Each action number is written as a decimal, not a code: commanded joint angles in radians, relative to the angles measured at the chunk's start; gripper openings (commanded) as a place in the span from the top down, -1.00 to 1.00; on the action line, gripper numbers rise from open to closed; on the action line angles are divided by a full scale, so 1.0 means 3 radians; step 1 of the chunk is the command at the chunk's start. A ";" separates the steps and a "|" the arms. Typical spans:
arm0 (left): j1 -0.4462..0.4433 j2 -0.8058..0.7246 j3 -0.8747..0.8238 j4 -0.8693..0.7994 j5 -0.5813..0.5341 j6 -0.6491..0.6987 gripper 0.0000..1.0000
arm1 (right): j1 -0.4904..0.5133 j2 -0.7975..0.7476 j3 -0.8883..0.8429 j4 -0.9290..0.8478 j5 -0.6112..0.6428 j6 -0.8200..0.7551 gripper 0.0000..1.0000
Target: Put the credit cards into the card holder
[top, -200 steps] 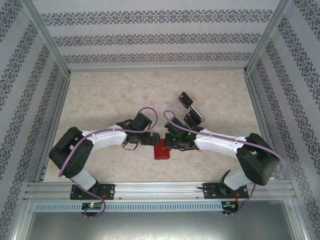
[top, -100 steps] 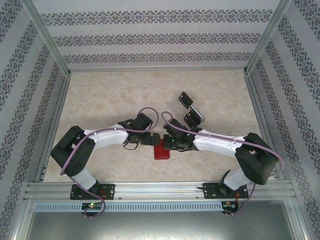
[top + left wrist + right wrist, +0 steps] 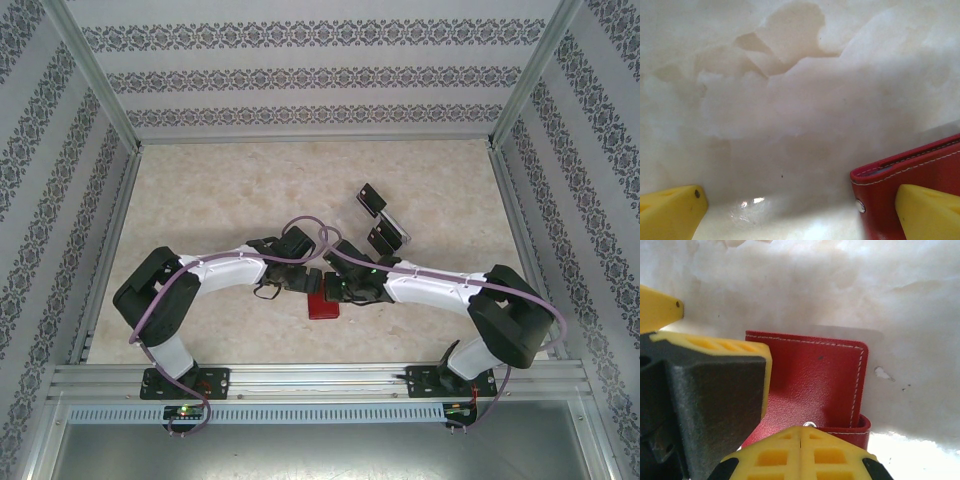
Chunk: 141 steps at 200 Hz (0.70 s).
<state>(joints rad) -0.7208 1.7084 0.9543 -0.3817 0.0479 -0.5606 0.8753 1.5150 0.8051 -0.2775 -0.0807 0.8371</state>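
Left arm (image 3: 215,272) nearer, card holder (image 3: 910,175) under one finger

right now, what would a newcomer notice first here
The red wallet lies front centre on the pale surface. Over it the open left gripper and the shut right gripper meet. Black cards sit farther back, to the right.

Red card holder (image 3: 323,306) lying flat, black credit cards (image 3: 371,199) beyond, apart
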 commanded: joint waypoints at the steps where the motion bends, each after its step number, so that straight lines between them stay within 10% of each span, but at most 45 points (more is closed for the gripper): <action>1: 0.0010 0.0211 -0.0111 -0.0155 -0.0218 0.0085 -1.00 | 0.0059 0.0089 0.0072 0.0035 -0.0007 -0.0030 1.00; 141: -0.0010 0.0234 -0.0122 -0.0108 -0.0185 0.0079 -1.00 | 0.0088 0.0184 0.0124 0.0052 0.0095 0.0022 1.00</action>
<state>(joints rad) -0.7258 1.7111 0.9543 -0.3813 0.0406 -0.5610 0.8883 1.5570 0.8230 -0.2600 -0.0685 0.8379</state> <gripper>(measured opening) 0.999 0.058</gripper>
